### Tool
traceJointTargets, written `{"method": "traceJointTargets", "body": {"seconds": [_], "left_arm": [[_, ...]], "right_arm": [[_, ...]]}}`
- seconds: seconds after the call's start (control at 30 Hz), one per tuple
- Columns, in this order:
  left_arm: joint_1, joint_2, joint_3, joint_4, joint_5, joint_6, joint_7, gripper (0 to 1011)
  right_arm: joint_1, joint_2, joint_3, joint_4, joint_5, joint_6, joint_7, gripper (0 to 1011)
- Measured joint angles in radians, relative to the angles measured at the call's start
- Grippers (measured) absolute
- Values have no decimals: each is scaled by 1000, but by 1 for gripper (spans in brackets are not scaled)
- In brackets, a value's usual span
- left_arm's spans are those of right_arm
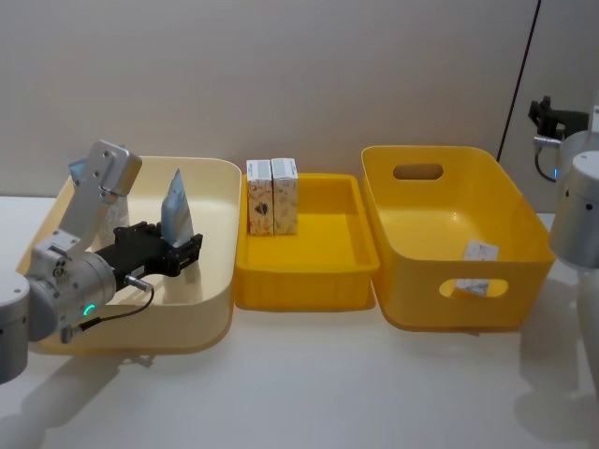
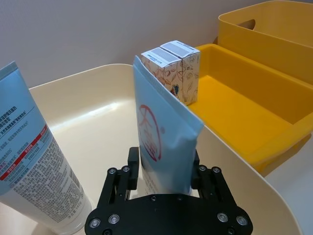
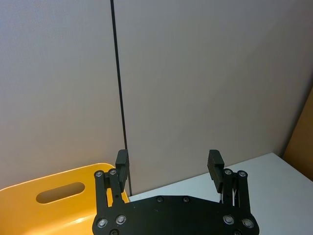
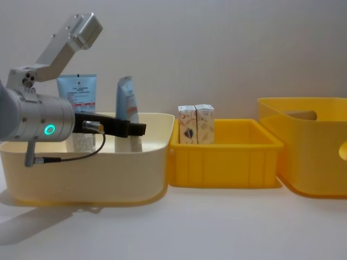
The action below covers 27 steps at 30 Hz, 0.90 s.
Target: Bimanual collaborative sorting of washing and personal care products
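Observation:
My left gripper (image 1: pixel 184 253) reaches into the cream bin (image 1: pixel 211 309) and is closing on the lower end of an upright light-blue tube (image 1: pixel 176 213). In the left wrist view the tube (image 2: pixel 164 137) stands between the black fingers (image 2: pixel 133 157). From the chest it shows as the tube (image 4: pixel 126 105) above the gripper (image 4: pixel 134 129). A second light-blue tube (image 4: pixel 78 93) stands at the bin's far left, also seen as the tube (image 2: pixel 34 166). Two cream cartons (image 1: pixel 271 196) stand side by side in the shallow yellow tray (image 1: pixel 309 281). My right gripper (image 3: pixel 168 164) is raised at the far right, open and holding nothing.
A deep yellow bin (image 1: pixel 524 290) with handle cut-outs stands right of the tray and holds a small white carton (image 1: pixel 479 251). The three containers sit in a row on the white table (image 1: pixel 309 393), with a wall close behind them.

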Motion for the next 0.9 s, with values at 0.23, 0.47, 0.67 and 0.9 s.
{"method": "traceJointTargets", "body": {"seconds": [0.23, 0.47, 0.67, 0.9], "left_arm": [[-3, 1, 1, 2, 1, 2, -2, 430], [-4, 1, 1, 3, 1, 3, -3, 380], [-4, 1, 2, 4, 1, 4, -4, 339], [-5, 1, 1, 5, 1, 4, -5, 310]], "right_arm": [[0, 0, 0, 0, 0, 0, 0, 1001], [0, 0, 0, 0, 0, 0, 0, 1001], [0, 0, 0, 0, 0, 0, 0, 1001], [0, 0, 0, 0, 0, 0, 0, 1001]]}}
